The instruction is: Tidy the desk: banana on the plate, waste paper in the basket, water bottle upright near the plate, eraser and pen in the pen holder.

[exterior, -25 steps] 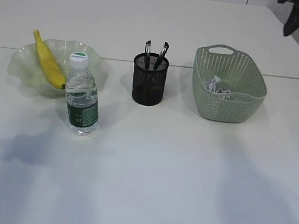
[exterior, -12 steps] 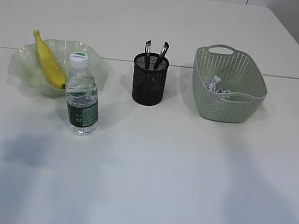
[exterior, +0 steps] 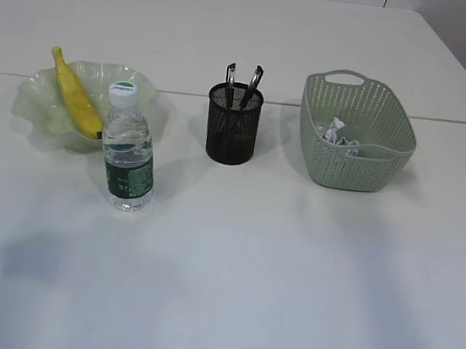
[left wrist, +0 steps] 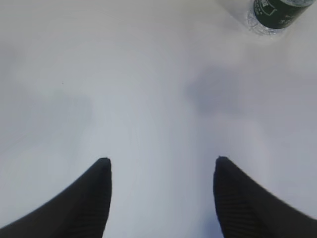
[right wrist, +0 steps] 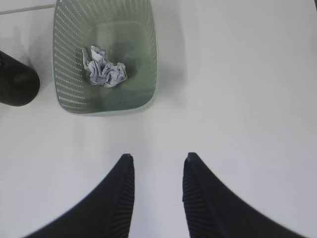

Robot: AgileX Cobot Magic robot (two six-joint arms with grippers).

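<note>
Judging by how things are lying, the tidying is looking finished, so the step in hand is pulling both arms clear without knocking anything. The main care is keeping the left arm away from the upright water bottle, which would topple easily.

The banana is lying in the plate at the worktop's ten o'clock, with the bottle standing just at the plate's five o'clock. The pen holder is sitting near twelve o'clock with two pens sticking up; the eraser cannot be made out. The waste paper is resting inside the basket at two o'clock.

The left pincer is hovering wide apart over bare worktop, gripping nothing. The right pincer is standing narrower, likewise gripping nothing.
</note>
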